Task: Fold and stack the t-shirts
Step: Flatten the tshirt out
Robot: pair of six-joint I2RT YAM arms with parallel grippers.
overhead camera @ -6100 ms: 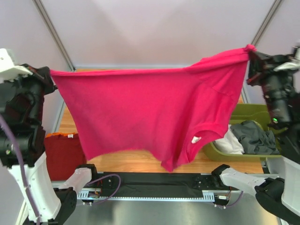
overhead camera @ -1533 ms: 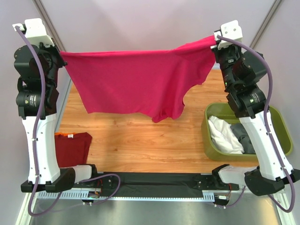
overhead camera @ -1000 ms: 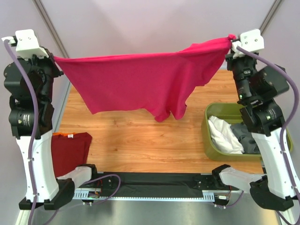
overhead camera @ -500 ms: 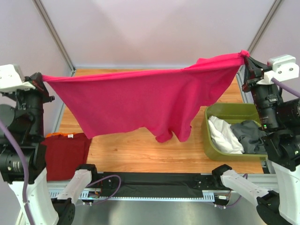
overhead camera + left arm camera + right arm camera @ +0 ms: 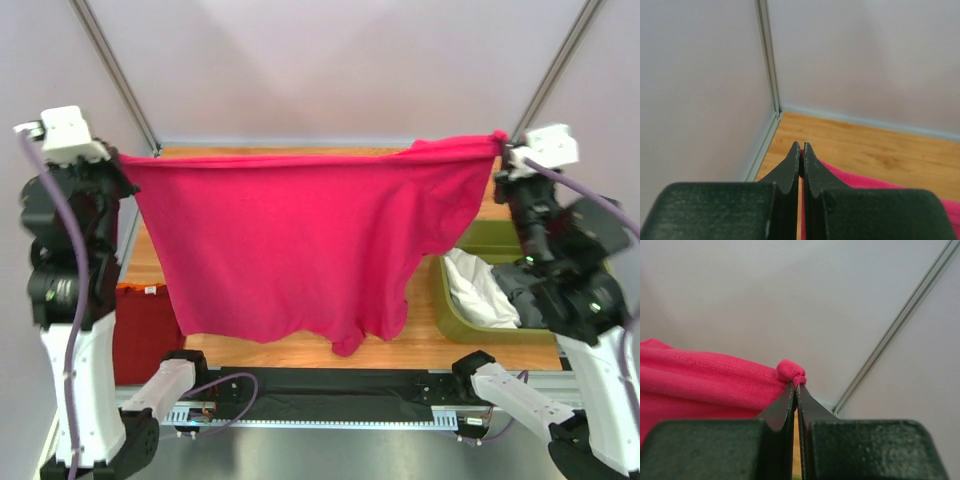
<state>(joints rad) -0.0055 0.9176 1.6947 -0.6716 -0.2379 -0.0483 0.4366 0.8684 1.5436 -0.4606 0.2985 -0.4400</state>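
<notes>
Pale lilac-grey wall panels (image 5: 330,70) meet at slim grey metal corner posts (image 5: 115,70) around a light wooden tabletop (image 5: 865,145), softly lit

A spread t-shirt (image 5: 300,240) hangs above the worktop (image 5: 450,352), stretched between the left pincer (image 5: 118,158) and the right pincer (image 5: 500,140). A folded t-shirt (image 5: 145,330) lies at the worktop's left edge. A bin (image 5: 497,237) at the right holds loose t-shirts (image 5: 480,290).

I count one pink shirt (image 5: 300,250), one dark red shirt (image 5: 143,335), one white shirt (image 5: 477,292), one green bin (image 5: 447,308) and two arms (image 5: 70,250).
</notes>
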